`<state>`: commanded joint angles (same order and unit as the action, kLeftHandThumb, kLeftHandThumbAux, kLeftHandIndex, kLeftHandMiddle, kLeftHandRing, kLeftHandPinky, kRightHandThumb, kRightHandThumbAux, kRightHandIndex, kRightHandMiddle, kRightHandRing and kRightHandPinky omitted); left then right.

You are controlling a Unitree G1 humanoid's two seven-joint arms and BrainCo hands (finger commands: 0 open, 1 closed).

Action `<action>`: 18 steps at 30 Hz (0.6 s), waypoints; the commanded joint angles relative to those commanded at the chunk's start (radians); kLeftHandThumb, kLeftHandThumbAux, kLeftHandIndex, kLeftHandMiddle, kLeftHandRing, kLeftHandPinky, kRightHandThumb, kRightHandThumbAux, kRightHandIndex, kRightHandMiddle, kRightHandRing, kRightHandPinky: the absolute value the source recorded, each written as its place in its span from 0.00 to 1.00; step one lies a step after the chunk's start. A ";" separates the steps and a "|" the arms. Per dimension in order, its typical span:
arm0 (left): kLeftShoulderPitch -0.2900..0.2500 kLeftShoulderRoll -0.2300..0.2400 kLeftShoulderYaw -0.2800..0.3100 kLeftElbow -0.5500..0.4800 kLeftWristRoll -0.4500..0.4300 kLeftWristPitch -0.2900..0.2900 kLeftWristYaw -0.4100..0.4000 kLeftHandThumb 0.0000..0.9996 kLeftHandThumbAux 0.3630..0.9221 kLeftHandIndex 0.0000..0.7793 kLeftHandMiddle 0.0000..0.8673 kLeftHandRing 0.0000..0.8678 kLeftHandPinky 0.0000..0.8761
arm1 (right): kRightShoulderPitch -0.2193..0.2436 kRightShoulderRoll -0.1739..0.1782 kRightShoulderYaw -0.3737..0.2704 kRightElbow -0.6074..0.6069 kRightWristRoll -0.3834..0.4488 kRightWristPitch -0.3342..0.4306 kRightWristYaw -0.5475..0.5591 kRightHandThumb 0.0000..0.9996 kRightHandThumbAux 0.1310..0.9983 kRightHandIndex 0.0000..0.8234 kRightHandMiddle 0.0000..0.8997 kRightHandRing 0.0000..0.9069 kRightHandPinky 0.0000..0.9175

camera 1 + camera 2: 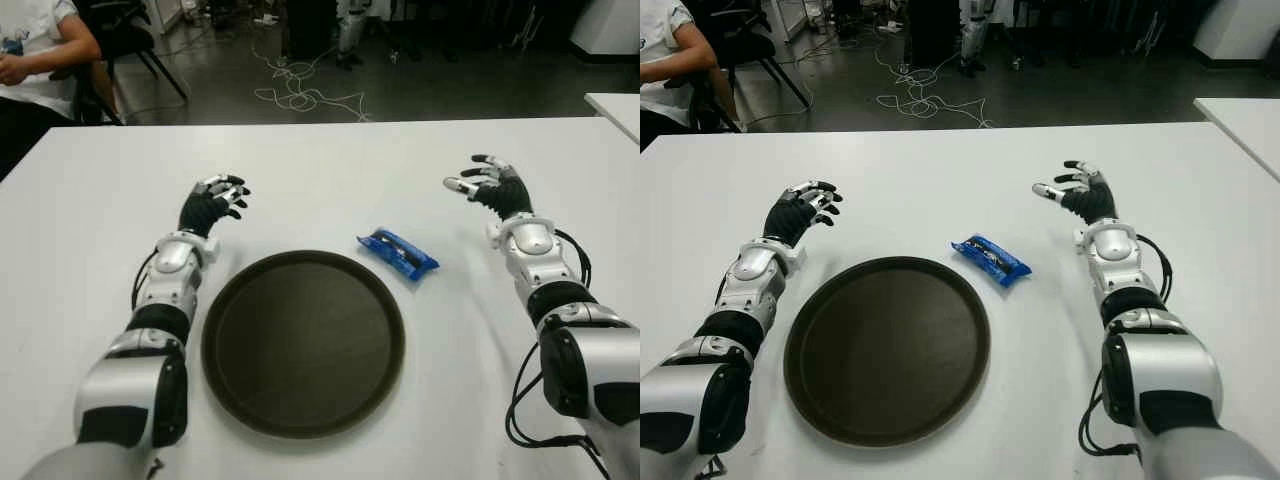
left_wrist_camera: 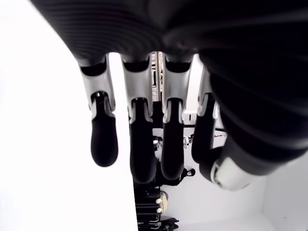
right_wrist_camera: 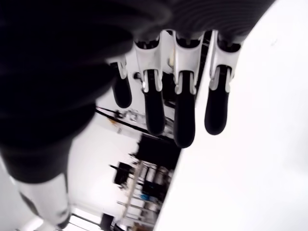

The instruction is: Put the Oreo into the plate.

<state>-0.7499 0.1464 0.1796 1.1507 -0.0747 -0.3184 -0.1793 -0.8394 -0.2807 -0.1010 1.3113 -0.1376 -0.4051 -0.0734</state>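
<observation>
One blue foil-wrapped Oreo pack [image 1: 398,254] lies on the white surface [image 1: 320,170] just right of one round dark plate [image 1: 303,342], print unreadable. Left hand [image 1: 213,203] and right hand [image 1: 492,184] hang released, empty.

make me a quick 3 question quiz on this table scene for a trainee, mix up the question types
1. True or false: the Oreo pack already lies inside the plate.
2. Multiple choice: which hand is nearer the Oreo pack? A) left hand B) right hand C) neither, both are equally far
3. Short answer: what do the fingers of each hand hold?

Key
1. False. The pack lies on the white table, just beyond the plate's right rim; the plate holds nothing.
2. B. The right hand shows to the pack's right, somewhat closer than the left hand across the plate.
3. Nothing; both hands show open fingers above the table.
</observation>
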 joint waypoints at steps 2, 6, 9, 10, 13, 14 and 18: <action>0.000 0.000 -0.002 -0.001 0.003 -0.001 0.003 0.83 0.55 0.54 0.54 0.60 0.65 | 0.003 -0.002 0.010 -0.002 -0.012 -0.019 -0.015 0.00 0.67 0.27 0.34 0.37 0.39; 0.001 0.000 -0.006 -0.001 0.007 -0.002 0.007 0.83 0.55 0.54 0.54 0.59 0.64 | 0.005 -0.006 0.035 -0.006 -0.044 -0.050 -0.048 0.00 0.65 0.25 0.29 0.31 0.30; 0.001 0.001 -0.006 0.000 0.006 -0.001 0.006 0.83 0.55 0.54 0.54 0.58 0.63 | 0.005 -0.008 0.065 -0.011 -0.076 -0.067 -0.084 0.00 0.64 0.23 0.24 0.24 0.20; 0.001 0.001 -0.006 0.000 0.006 -0.001 0.005 0.83 0.55 0.54 0.54 0.58 0.63 | 0.005 -0.009 0.070 -0.012 -0.082 -0.070 -0.092 0.00 0.64 0.22 0.23 0.22 0.17; 0.001 0.002 -0.006 0.000 0.005 0.002 0.000 0.83 0.55 0.54 0.54 0.58 0.63 | 0.006 -0.011 0.119 -0.016 -0.137 -0.067 -0.146 0.00 0.64 0.16 0.15 0.14 0.09; 0.001 0.002 -0.007 0.000 0.006 0.002 0.000 0.83 0.55 0.54 0.54 0.58 0.64 | 0.006 -0.010 0.138 -0.020 -0.157 -0.063 -0.167 0.00 0.64 0.14 0.13 0.11 0.07; 0.000 0.002 -0.008 0.000 0.008 0.001 0.004 0.84 0.55 0.54 0.54 0.60 0.67 | 0.005 -0.017 0.208 -0.027 -0.232 -0.037 -0.219 0.00 0.64 0.05 0.05 0.04 0.02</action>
<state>-0.7495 0.1485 0.1711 1.1504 -0.0668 -0.3173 -0.1757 -0.8340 -0.2982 0.1067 1.2844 -0.3696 -0.4420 -0.2928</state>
